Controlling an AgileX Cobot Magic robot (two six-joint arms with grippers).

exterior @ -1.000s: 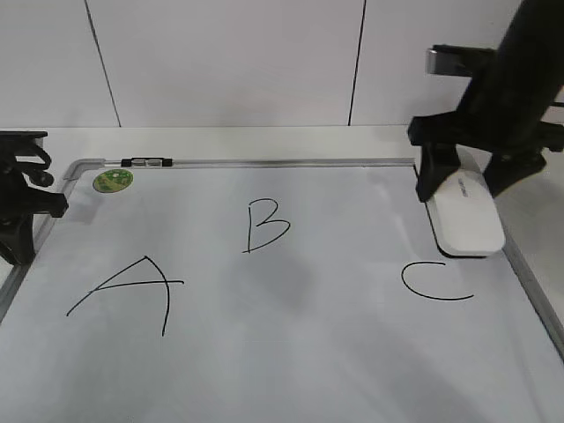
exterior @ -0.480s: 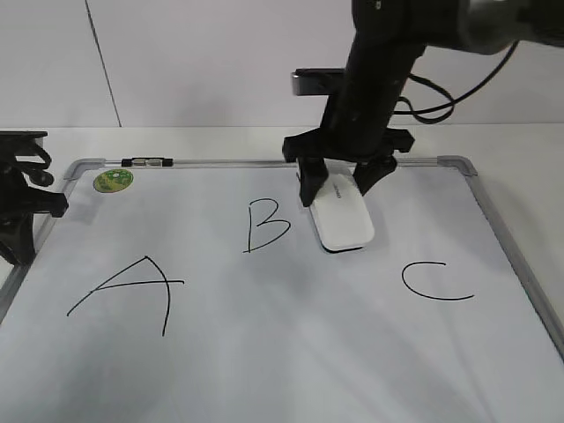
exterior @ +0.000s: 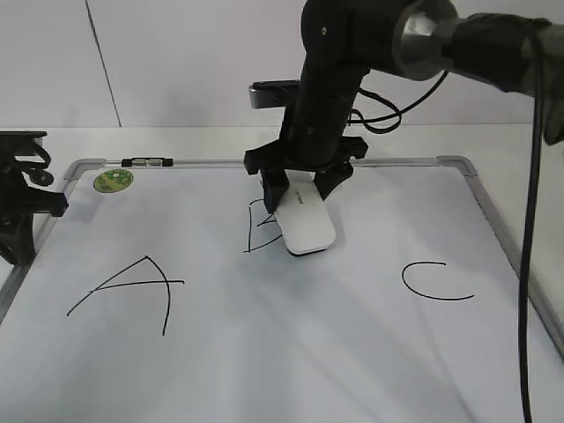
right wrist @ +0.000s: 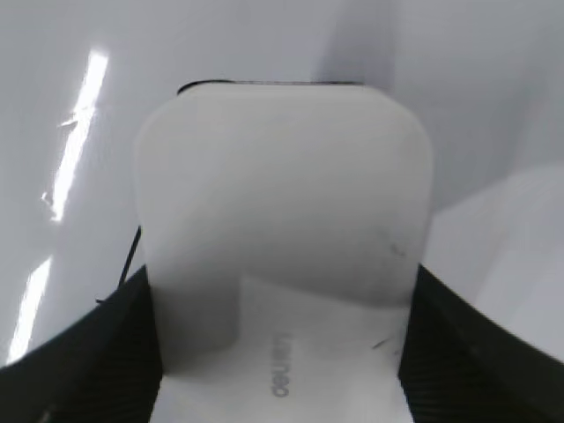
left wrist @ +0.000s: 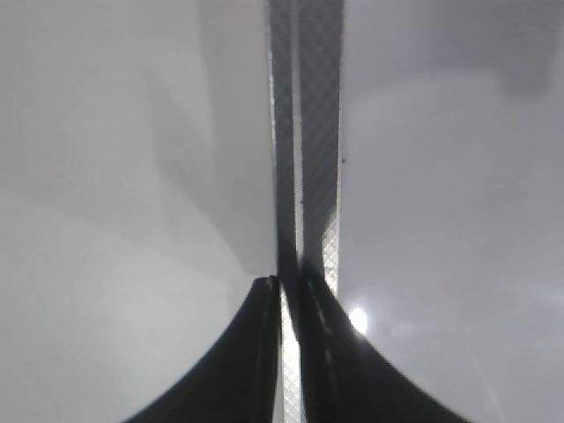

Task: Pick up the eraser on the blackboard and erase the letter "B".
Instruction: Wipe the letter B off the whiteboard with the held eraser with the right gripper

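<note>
At the far left, the left gripper was parked at the board's edge; in its wrist view its fingers were seen pressed together on nothing. Right of the A, the B was partly covered by the eraser, laid on the board and clamped across its width by the right gripper. The eraser was judged light, stiff and smooth-sided, best held across the middle of its long sides. Half a second before, it had lain just right of the B, clear of it.
</note>
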